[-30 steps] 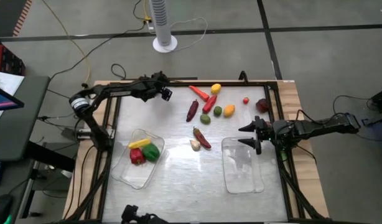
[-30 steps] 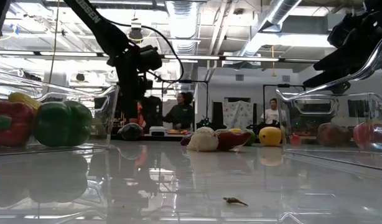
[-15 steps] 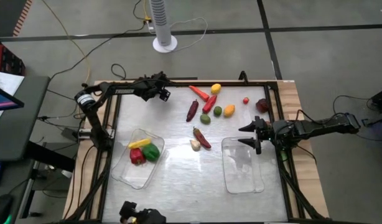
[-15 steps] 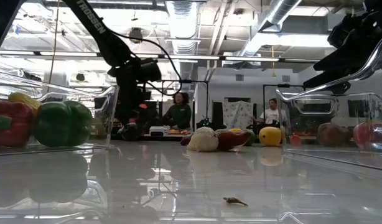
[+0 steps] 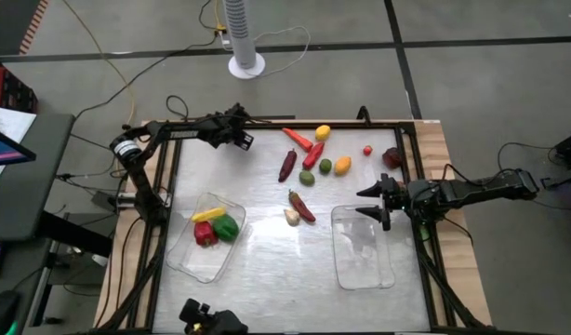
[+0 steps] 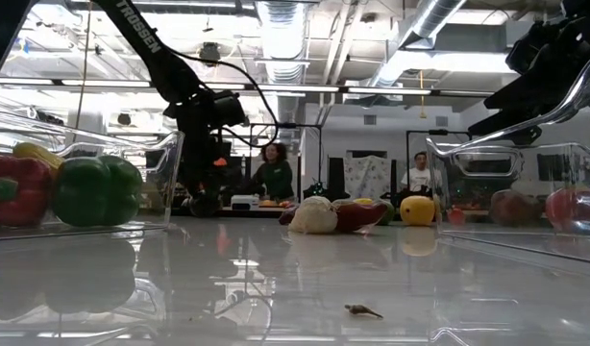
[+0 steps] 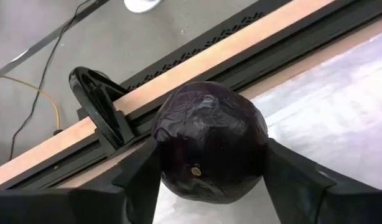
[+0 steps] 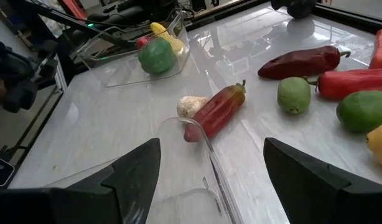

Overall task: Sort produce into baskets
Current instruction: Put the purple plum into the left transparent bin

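Note:
A dark purple, round produce piece (image 7: 209, 124) sits at the table's far left corner, and my left gripper (image 5: 239, 136) is shut on it. My right gripper (image 5: 374, 203) hangs open over the far rim of the right basket (image 5: 364, 249), touching nothing. The left basket (image 5: 206, 240) holds yellow, red and green pieces. Loose produce lies on the table's far middle: a carrot (image 5: 298, 139), a red pepper (image 5: 312, 154), a dark red chili (image 5: 286, 165), a lime (image 5: 325, 167), a red chili (image 5: 301, 206) and a white garlic (image 5: 291, 217). My left gripper pinches the purple piece by its two opposite sides (image 7: 167, 155), one finger (image 7: 138, 177) on each. The fingers slant down from the near side toward the table's far edge. The piece rests with its underside on the table (image 6: 201, 204).
The table's black frame and wooden rim (image 7: 197, 59) run just beyond the purple piece. A dark red piece (image 5: 392, 157) and a small red one (image 5: 367, 150) lie at the far right. A bare stretch of table lies between the two baskets.
My left gripper has gone a little toward the table's far left corner and down, and its fingers have closed in on the dark purple piece. The piece has stayed on the table.

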{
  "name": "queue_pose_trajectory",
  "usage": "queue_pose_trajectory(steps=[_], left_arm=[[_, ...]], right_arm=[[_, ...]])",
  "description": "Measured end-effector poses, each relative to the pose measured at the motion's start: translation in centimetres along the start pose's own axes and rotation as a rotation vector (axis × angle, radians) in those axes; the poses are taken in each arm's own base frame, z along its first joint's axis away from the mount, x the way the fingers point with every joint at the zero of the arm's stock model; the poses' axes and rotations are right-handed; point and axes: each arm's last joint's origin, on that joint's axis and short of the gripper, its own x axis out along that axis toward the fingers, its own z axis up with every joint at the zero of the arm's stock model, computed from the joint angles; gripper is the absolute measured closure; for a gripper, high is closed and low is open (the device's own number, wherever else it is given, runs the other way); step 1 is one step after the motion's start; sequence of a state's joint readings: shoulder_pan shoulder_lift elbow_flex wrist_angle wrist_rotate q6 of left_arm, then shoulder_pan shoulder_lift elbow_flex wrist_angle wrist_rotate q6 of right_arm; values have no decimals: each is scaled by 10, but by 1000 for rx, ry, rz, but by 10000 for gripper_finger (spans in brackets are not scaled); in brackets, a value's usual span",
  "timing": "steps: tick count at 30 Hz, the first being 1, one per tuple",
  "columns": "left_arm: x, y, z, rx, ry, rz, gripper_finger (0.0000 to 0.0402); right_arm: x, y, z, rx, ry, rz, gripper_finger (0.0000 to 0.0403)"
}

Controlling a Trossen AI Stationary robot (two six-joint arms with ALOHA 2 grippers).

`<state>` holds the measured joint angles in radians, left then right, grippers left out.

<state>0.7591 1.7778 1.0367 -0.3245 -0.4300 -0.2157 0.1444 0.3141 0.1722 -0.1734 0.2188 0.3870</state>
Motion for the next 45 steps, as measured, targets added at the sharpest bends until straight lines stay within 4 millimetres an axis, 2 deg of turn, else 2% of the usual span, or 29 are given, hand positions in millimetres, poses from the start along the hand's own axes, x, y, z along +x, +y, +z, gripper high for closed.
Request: queue_pose_trajectory(steps=[4,7,12,16,19,22,26,31,38,41,45], left_arm=[[-13,-5,2,21,-25,-26,187],[-32,-9,3,57,-63,-49,189],[-77,-25,0,153,-134,-168,190],[-118,-38,-13,231,-123,-371,191],[-153,-45,-30,268,-75,-571,191],[-187,-49,-51,300,-13,-691,191],[-230,-47,-81,320,46,-793,191],[-269,-43,-118,281,133,-839,191],[-288,-43,-161,261,204,-709,180],[-289,-41,-169,222,186,-622,159],[-288,-38,-172,207,208,-583,110]], right_arm=[[0,0,0,2,0,1,93],[0,0,0,4,0,1,93],[0,0,0,5,0,2,93],[0,0,0,7,6,7,93],[0,0,-2,23,21,5,93],[0,1,-3,20,33,17,93],[-1,4,-4,13,27,23,93],[-1,4,-3,10,14,3,93],[-1,4,-3,30,7,6,93],[-1,5,-2,34,3,8,93],[-1,5,-2,39,3,8,93]])
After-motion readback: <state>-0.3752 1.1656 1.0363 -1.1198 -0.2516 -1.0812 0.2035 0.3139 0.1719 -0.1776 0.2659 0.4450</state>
